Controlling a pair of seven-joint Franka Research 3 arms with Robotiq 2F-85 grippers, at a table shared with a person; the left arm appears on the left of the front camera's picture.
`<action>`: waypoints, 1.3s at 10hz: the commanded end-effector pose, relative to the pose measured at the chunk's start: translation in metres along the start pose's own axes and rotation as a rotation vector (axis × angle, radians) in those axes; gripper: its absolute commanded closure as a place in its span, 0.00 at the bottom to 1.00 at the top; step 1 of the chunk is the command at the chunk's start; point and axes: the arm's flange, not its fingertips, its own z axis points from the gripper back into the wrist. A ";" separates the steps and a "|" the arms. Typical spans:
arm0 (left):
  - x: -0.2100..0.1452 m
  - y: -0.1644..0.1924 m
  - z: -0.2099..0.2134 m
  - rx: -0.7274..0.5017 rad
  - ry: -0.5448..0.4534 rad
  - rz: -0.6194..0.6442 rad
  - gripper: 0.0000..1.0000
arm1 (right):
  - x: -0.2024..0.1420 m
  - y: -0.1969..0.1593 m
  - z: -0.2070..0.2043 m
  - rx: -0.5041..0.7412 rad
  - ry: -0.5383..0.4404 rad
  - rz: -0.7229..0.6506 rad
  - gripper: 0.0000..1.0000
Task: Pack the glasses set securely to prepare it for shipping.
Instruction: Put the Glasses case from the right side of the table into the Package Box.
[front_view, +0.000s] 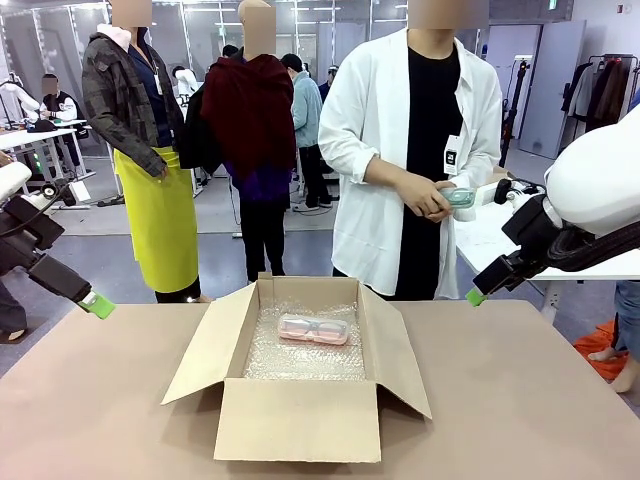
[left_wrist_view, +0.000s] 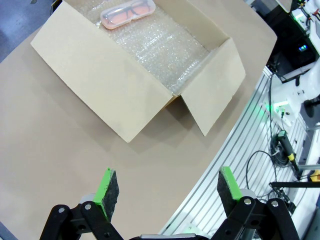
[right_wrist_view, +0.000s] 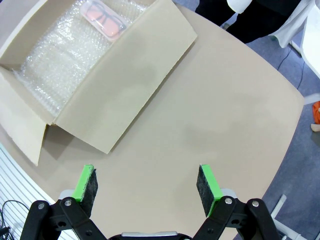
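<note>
Box (front_view: 300, 420) holds pink case (front_view: 313, 328) (on bubble-wrap (front_view: 300, 362)); person (front_view: 370, 120) apparently holds mint case (front_view: 460, 197).

Quick count: two glasses cases total, one pale pink case (front_view: 313, 329) and one mint green case (front_view: 460, 197). One cardboard box (front_view: 300, 420) with two side flaps sticking out, and one layer of bubble wrap (front_view: 300, 362) inside it. Two robot grippers, the left gripper (left_wrist_view: 166, 175) and the right gripper (right_wrist_view: 146, 172), with two green-padded fingers (left_wrist_view: 107, 192) each, so four fingers all in. One counter (front_view: 520, 400). One person (front_view: 370, 130) in a white shirt at the far side.
</note>
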 end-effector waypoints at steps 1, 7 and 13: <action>-0.001 0.001 0.002 -0.028 -0.015 -0.016 0.00 | 0.003 0.001 0.001 0.001 0.010 -0.016 0.00; -0.001 0.001 0.002 -0.028 -0.015 -0.016 0.00 | 0.003 0.001 0.001 0.001 0.010 -0.016 0.00; -0.001 0.001 0.002 -0.028 -0.015 -0.016 0.00 | 0.003 0.001 0.001 0.001 0.010 -0.016 0.00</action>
